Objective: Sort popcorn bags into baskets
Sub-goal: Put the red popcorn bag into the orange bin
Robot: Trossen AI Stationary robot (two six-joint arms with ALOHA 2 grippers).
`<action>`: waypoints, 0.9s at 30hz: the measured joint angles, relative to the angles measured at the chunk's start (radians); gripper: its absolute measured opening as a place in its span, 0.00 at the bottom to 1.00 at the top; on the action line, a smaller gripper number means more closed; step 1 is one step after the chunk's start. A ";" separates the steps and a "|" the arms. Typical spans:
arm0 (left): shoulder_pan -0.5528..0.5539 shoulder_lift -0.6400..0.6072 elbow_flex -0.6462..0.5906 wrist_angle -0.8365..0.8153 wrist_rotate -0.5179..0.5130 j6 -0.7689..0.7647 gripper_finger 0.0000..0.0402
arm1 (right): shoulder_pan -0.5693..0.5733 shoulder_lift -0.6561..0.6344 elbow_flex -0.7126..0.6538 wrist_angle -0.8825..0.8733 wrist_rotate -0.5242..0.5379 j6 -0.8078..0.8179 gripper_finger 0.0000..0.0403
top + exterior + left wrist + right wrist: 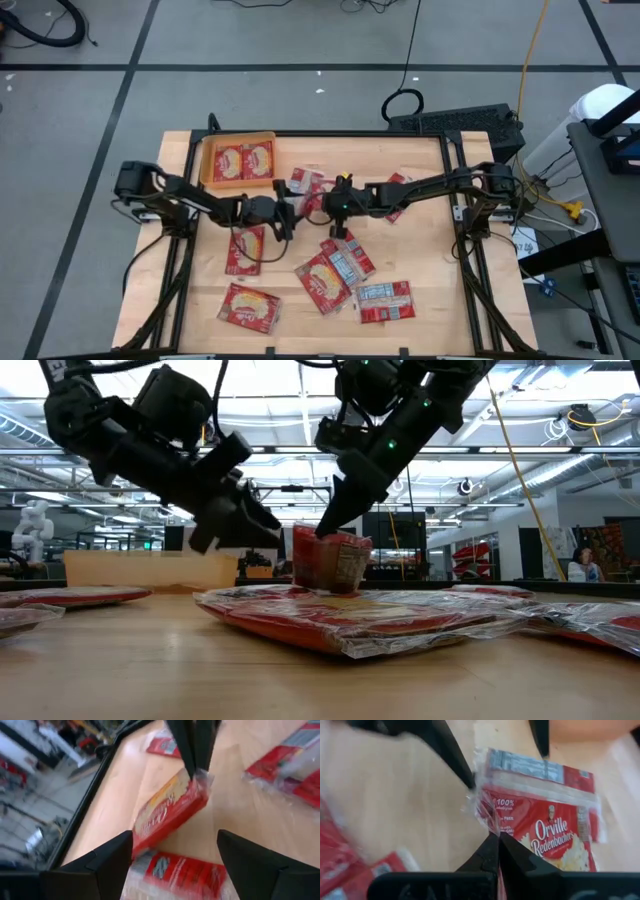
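Observation:
A red popcorn bag (pixel 545 825) hangs near the table's middle, and my right gripper (pixel 497 837) is shut on it. The low view shows the same bag (pixel 333 563) under the right gripper (pixel 332 525). My left gripper (pixel 175 837) is open just to the left of the bag (pixel 170 812), its two fingers standing apart on either side of the bag's lower end; whether they touch it, I cannot tell. The orange basket (pixel 210 160) at the far left holds two bags. In the high view the grippers meet near the table's middle. My right gripper pinches the bag's clear wrapper edge at one corner (pixel 487 820) between its two fingertips. The fingers (pixel 195 750) come slanting down from the table's right side. The bag hangs tilted below them, over another bag (pixel 180 875) lying on the table.
Several more bags lie flat on the wood: at near left (pixel 250 307), left of middle (pixel 245 250), near middle (pixel 325 275), near right (pixel 385 300) and right of centre (pixel 397 190). One bag (pixel 350 620) lies close before the low camera. Dark rails run along both table sides.

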 joint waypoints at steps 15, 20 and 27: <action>0.027 0.098 0.007 0.178 0.100 0.205 0.23 | 0.005 -0.003 0.000 0.021 -0.069 0.104 0.00; 0.038 0.027 0.006 0.140 0.134 0.248 0.03 | 0.004 -0.045 0.000 0.019 -0.055 0.145 0.03; 0.055 -0.009 0.008 0.070 0.150 0.238 0.03 | 0.005 -0.137 -0.009 -0.005 -0.018 0.160 0.22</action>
